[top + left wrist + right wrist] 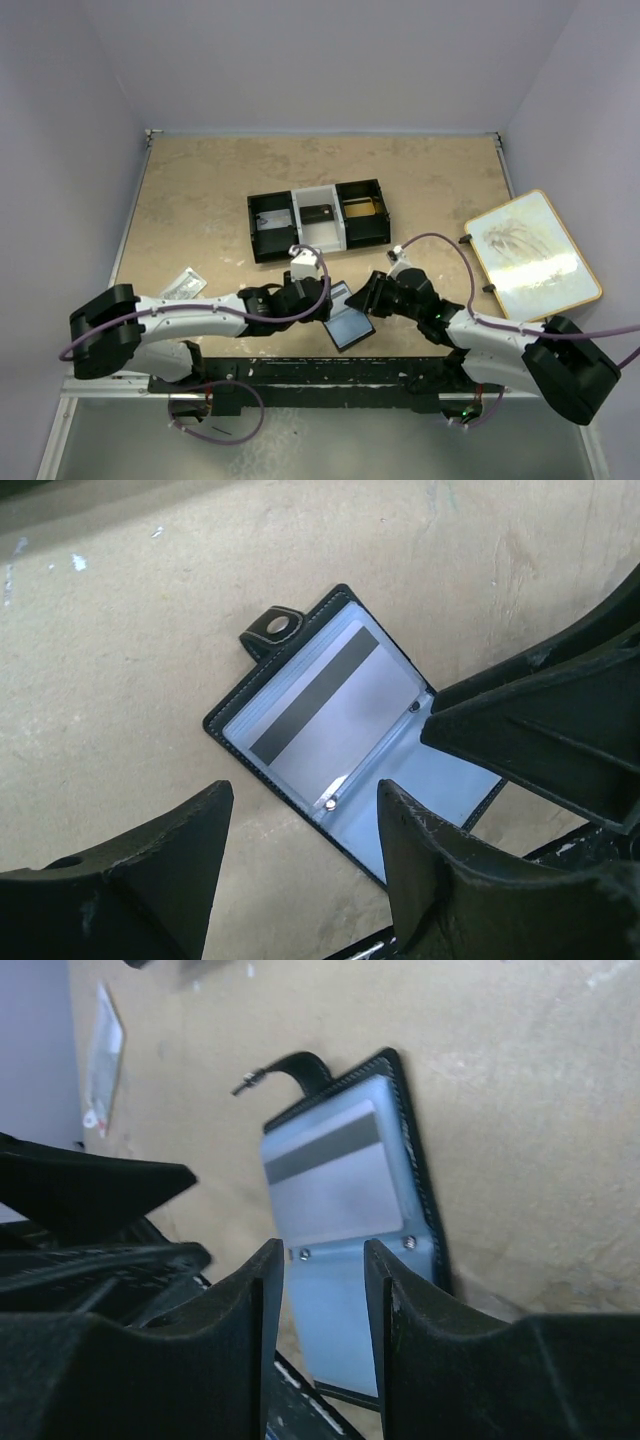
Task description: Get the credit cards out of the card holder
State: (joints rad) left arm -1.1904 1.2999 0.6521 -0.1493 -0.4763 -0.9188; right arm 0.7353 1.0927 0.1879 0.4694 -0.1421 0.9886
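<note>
- Which step?
- Still the first pull. The card holder (350, 322) lies open on the table (200, 200) between both arms, and a striped credit card (320, 715) is in its clear sleeve (440, 780).
- Hands?
- Left gripper (300, 805) and right gripper (320, 1255) are both spread and empty. Next, likely: pin one flap, then pinch the card's edge.

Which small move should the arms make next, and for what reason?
Probably lower the right gripper onto the seemingly empty half of the wallet to pin it. A striped card sits in the other sleeve, the wallet lies unheld, and both grippers hover with jaws open, holding nothing. Pinned, it should let the left gripper draw the card out.
</note>
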